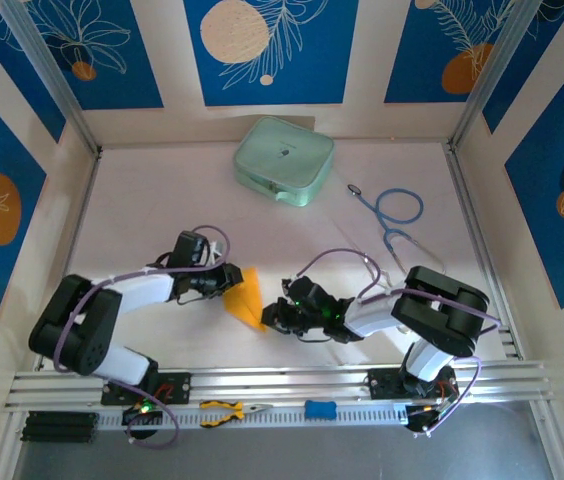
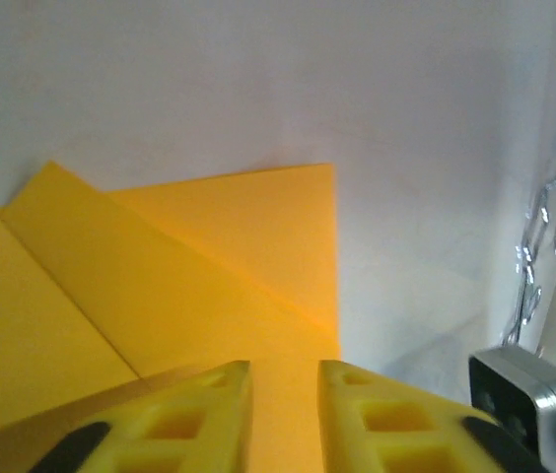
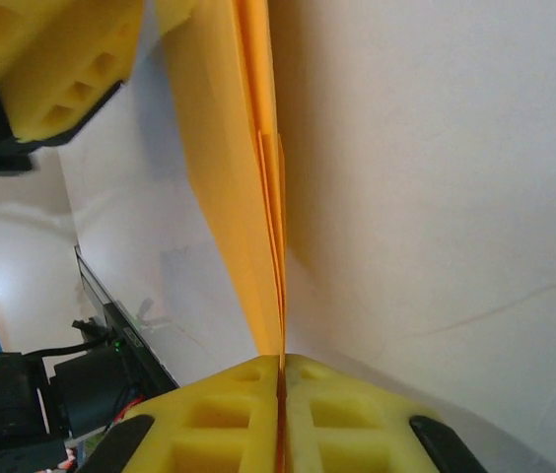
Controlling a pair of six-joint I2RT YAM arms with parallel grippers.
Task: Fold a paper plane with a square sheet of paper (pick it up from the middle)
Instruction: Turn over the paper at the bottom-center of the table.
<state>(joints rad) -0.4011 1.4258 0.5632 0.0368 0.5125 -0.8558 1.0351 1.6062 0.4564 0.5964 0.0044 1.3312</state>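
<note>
The orange-yellow sheet of paper (image 1: 247,298) is folded into a pointed, layered paper plane shape and stands on edge between the two arms. My right gripper (image 1: 270,318) is shut on its near tip. In the right wrist view the stacked layers (image 3: 239,177) run straight up out of the pressed-together pads (image 3: 281,363). My left gripper (image 1: 230,280) is at the paper's left side. In the left wrist view its jaws (image 2: 285,370) are open with a clear gap, and the diagonal flaps of the paper (image 2: 209,256) lie just beyond and under them. One left fingertip (image 3: 51,59) shows beside the sheet.
A pale green case (image 1: 284,160) lies at the back centre. A blue stethoscope (image 1: 392,215) is to its right, with its metal tubing (image 2: 544,246) in the left wrist view. Yellow-handled pliers (image 1: 227,412) and a blue block (image 1: 319,409) sit on the front rail.
</note>
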